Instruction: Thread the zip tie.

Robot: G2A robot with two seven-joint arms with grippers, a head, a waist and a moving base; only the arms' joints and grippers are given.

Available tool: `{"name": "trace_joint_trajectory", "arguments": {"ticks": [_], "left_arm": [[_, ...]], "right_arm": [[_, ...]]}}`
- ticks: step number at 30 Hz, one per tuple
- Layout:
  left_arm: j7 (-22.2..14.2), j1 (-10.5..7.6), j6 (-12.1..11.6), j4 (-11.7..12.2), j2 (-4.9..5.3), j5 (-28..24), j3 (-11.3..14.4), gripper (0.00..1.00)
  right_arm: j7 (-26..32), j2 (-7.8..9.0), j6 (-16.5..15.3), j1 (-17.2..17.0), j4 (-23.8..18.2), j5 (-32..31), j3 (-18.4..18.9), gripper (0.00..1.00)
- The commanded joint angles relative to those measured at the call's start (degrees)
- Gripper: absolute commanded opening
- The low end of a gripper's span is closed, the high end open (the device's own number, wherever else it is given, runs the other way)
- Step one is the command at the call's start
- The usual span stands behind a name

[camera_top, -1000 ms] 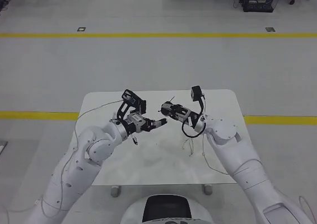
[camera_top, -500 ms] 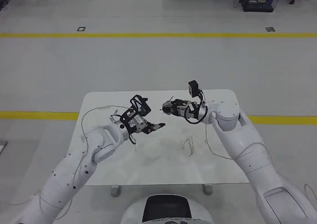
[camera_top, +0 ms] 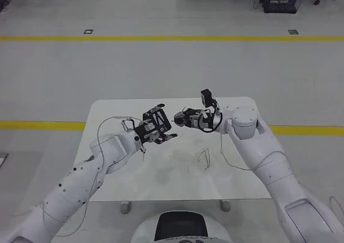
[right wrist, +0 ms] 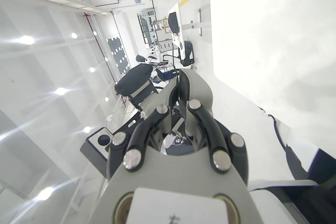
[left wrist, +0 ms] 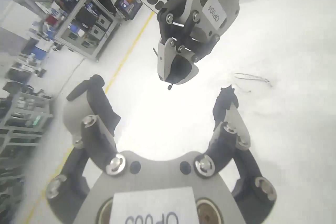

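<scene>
Both arms meet over the far middle of the white worktop (camera_top: 160, 176), and the two claws face each other tip to tip, close but apart.

The left claw (camera_top: 169, 135) comes in from the left, a little nearer than the other. Its wrist camera shows it spread wide (left wrist: 160, 96). The two dark-padded fingers (left wrist: 227, 104) stand well apart with nothing between them, and there is bare worktop (left wrist: 288, 38) behind the gap.

The right claw (camera_top: 178, 116) reaches in from the right and points at that open gap. From the left wrist it hangs just beyond the left fingertips, its tips pinched together (left wrist: 174, 80). A short dark stub of the zip tie (left wrist: 170, 87) pokes out past the tips towards the left claw. The stub is very small, and I cannot make out how much of the tie runs back between the pads. The right arm's own camera shows the same claw (right wrist: 178, 80) with its fingers pressed flat against each other, beside the rounded edge of the worktop (right wrist: 262, 12).

Some loose thin strands (camera_top: 205, 158) lie flat on the worktop, nearer than the claws and a little to their right, just inside the right forearm. In the left wrist picture they are faint dark lines (left wrist: 252, 76) on the white surface beyond the left claw's finger, and neither claw touches them.
</scene>
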Motion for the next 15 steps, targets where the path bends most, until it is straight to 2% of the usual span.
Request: {"name": "trace_joint_trajectory", "arguments": {"ticks": [1,5,7,10,11,13,15], "left_arm": [[-0.1,0.05,0.0,0.0,-0.04,-0.6,-0.1,1.00],[0.1,0.33,0.0,0.0,-0.05,-0.7,0.5,1.00],[0.3,-0.20,0.0,0.2,0.16,1.2,0.7,1.00],[1.7,-1.63,0.0,0.1,1.12,2.5,3.4,1.00],[1.6,-2.94,0.0,0.5,1.82,2.5,4.5,1.00],[2.1,-4.29,0.0,0.5,2.60,2.5,5.1,1.00],[2.1,-4.29,0.0,0.5,2.60,2.5,5.1,1.00]], "right_arm": [[0.0,0.01,-0.1,0.0,0.0,0.0,0.0,0.00],[-0.8,0.00,-0.1,-0.5,-0.2,-0.2,-0.1,0.00],[-1.4,0.04,0.3,-0.7,-0.5,-0.4,-0.3,0.00],[-1.3,0.14,1.2,-0.4,-0.4,-0.5,-0.4,0.00],[-1.0,0.17,1.7,-0.2,-0.3,-0.5,-0.5,0.00],[-0.7,0.21,1.6,0.1,-0.3,-0.8,-0.6,0.00],[-0.7,0.21,1.6,0.1,-0.3,-0.8,-0.6,0.00]]}}
